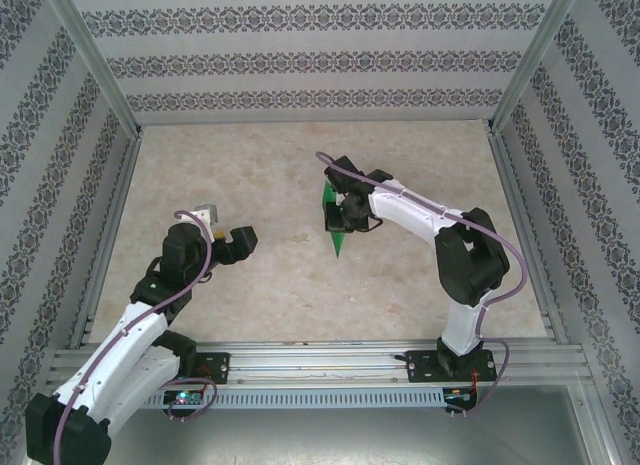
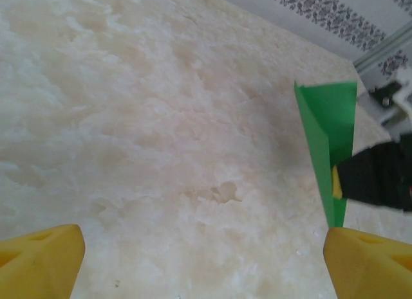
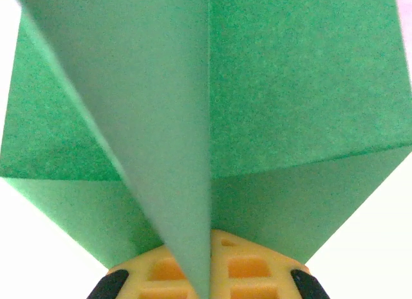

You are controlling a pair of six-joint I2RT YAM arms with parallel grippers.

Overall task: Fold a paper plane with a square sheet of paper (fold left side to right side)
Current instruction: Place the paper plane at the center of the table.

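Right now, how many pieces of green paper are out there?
1: a folded green paper plane, pinched in the right end effector over the middle of the table, its point hanging down.

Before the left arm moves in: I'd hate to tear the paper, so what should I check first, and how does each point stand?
1. Right gripper shut on the paper plane: ok.
2. Left gripper open, nothing between its fingers: ok.
3. Left gripper apart from the paper plane: ok.
4. Paper plane's lower tip off the table: cannot tell.
5. No tear on the paper faces that show: ok.
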